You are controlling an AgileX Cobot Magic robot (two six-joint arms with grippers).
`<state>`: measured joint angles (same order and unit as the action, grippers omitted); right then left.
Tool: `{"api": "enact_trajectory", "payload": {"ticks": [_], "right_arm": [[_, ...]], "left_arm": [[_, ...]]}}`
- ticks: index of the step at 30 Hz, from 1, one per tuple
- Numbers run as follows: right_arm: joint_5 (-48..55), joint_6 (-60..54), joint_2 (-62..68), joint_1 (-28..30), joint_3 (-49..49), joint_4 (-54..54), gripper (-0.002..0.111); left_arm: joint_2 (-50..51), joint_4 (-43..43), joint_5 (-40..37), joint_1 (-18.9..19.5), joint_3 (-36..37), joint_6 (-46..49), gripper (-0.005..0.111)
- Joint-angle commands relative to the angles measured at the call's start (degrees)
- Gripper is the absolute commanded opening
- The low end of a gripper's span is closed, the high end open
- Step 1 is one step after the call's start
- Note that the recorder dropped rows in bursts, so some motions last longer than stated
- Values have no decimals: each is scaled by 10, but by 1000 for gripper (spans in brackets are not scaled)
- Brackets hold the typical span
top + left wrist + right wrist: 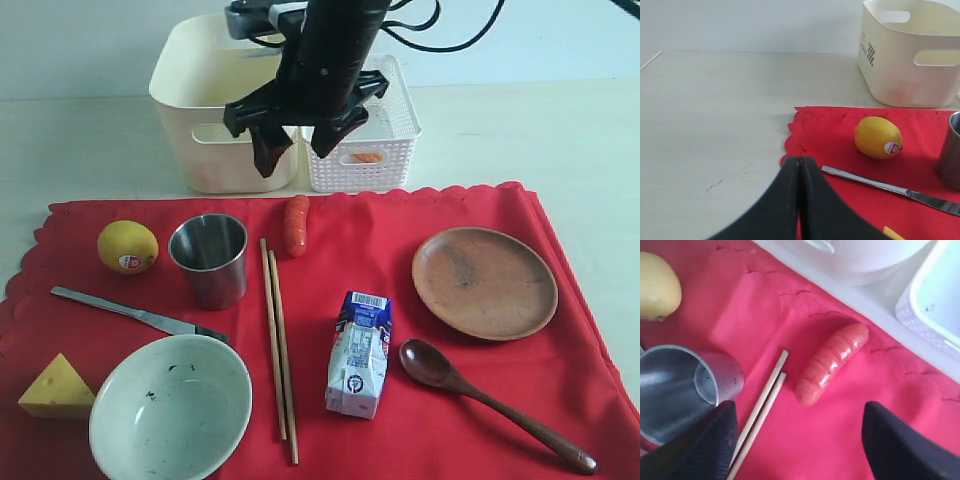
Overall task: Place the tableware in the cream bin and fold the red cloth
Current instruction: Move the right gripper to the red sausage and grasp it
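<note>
Cream bin [200, 140] beside lattice basket [397, 128] with orange item [367, 157] inside — right gripper [297, 155] agape, left gripper [799, 163] closed.

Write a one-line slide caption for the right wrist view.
Open right end effector hovers above the sausage on the red cloth, with the chopstick pair and steel cup alongside.

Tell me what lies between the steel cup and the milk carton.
The wooden chopstick pair lies between the steel cup and the milk carton, flat on the red cloth. The exterior view shows this.
</note>
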<state>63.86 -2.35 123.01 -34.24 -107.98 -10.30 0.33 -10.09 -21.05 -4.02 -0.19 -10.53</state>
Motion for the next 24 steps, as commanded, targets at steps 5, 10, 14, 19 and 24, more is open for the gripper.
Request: {"api": "enact_trajectory", "payload": {"ticks": [5, 10, 14, 19, 24], "right_arm": [[-28, 41, 43, -16, -4, 36, 67], [-55, 55, 64, -17, -4, 39, 67], [-71, 81, 77, -17, -4, 54, 67], [-80, 110, 88, -17, -4, 84, 67], [-87, 120, 101, -17, -4, 84, 67]], "left_arm": [[-3, 5, 3, 1, 2, -2, 0], [-3, 5, 3, 1, 2, -2, 0], [-3, 5, 3, 1, 2, -2, 0], [-3, 5, 3, 1, 2, -2, 0], [-3, 5, 3, 1, 2, -2, 0]]}}
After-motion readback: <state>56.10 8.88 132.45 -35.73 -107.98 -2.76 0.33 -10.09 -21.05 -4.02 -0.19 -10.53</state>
